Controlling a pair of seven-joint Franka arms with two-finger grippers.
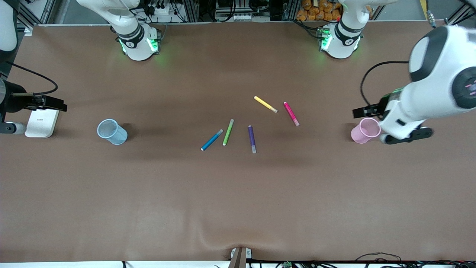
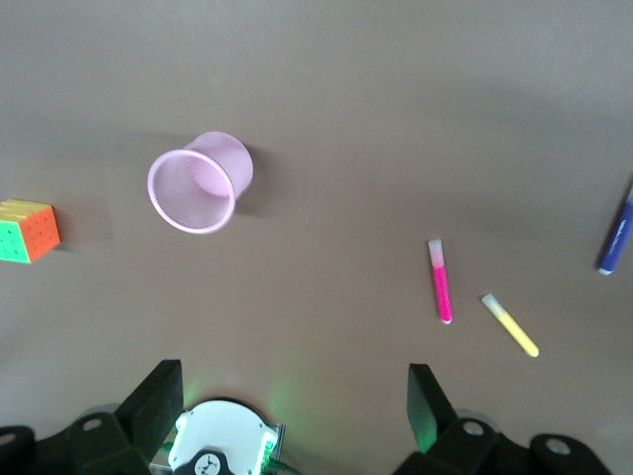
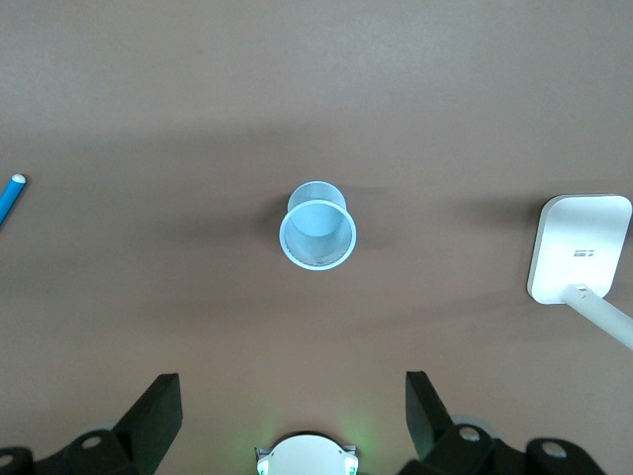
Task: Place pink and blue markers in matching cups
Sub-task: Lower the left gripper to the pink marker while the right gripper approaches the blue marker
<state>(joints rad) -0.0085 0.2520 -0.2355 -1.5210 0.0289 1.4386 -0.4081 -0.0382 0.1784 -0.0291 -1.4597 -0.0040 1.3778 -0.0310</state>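
The pink marker [image 1: 291, 113] and the blue marker [image 1: 212, 140] lie flat at mid-table among other markers. The pale blue cup [image 1: 111, 131] stands upright toward the right arm's end of the table. The pale pink cup [image 1: 365, 130] stands toward the left arm's end. My left gripper [image 2: 297, 406] hangs open and empty high over the table beside the pink cup [image 2: 198, 183], with the pink marker [image 2: 440, 282] farther off. My right gripper [image 3: 294, 406] is open and empty, high over the table near the blue cup [image 3: 316, 226]. Only the blue marker's tip [image 3: 10, 196] shows in the right wrist view.
Green [image 1: 228, 132], dark purple [image 1: 252, 139] and yellow [image 1: 265, 104] markers lie between the blue and pink ones. A white flat device [image 1: 41, 123] sits beside the blue cup at the right arm's end. A colour cube [image 2: 28, 231] sits near the pink cup.
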